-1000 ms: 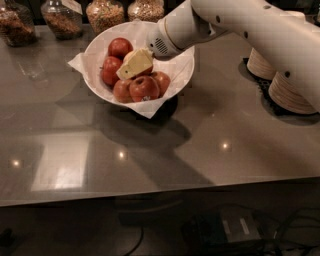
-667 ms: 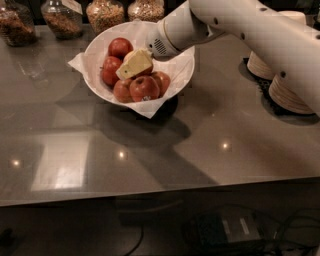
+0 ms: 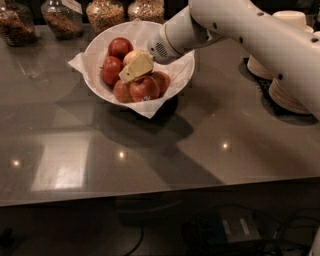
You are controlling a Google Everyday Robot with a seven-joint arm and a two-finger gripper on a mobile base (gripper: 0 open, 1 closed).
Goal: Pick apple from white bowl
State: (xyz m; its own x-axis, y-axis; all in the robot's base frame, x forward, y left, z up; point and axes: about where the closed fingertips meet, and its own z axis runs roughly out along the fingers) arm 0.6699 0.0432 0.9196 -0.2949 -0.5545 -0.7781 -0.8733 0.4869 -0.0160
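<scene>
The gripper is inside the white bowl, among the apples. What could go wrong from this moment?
1. The gripper covers part of the pale apple, and the red apples lie tight beside it. It may catch or push a red one instead.
2. Crumpled paper lines the white bowl and could be snagged and lifted along.
3. A side push may slide the bowl on the glossy counter.

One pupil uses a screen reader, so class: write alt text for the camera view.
The robot's gripper sits in the white bowl, by the pale apple among red apples. The bowl stands on a grey table, jars behind.
</scene>
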